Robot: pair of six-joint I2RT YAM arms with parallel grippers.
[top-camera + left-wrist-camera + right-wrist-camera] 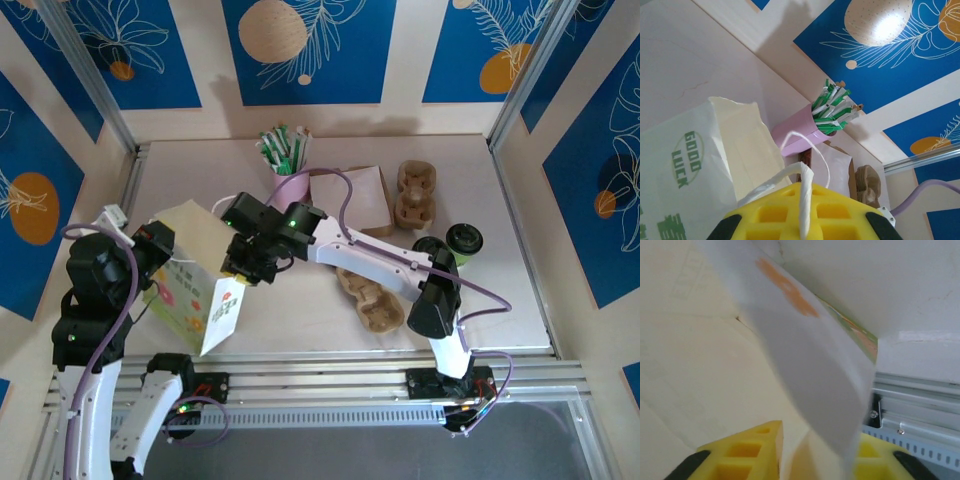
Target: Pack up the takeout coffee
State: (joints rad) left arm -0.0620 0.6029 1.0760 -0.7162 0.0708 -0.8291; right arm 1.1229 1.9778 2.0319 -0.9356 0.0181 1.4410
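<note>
- The left pincer (802, 212) is pressing its yellow fingers together on the white string handle (805, 172) of the tall white paper bag with green lettering (690, 170). This is probably to hold the bag up and stop it sliding.
- The right pincer (817, 462) is straddling the top edge of the bag's opposite wall, with one yellow finger on the cream inner face and one on the printed outer face. The paper there is blurred, so I cannot tell whether the fingers are pinching it or standing just off it.
- With one hold on each side, the two arms appear to be spreading the mouth of the bag so that something can be lowered in.
- In the overhead view the bag is leaning on the front left part of the pale tabletop (290, 320), between the two pincers, with its mouth facing up and back.
- The small white-and-green paper cup with a round black lid (464, 240) is standing upright on the right side of the tabletop. It is well apart from the bag, and neither pincer is touching it, so the packing itself is not yet done.
- A moulded brown cardboard cup carrier (372, 300) is lying between the bag and the cup.
- The pink cup of green-and-white sticks (285, 160) is standing behind the bag.
- One pincer will likely have to let go to fetch the cup.
</note>
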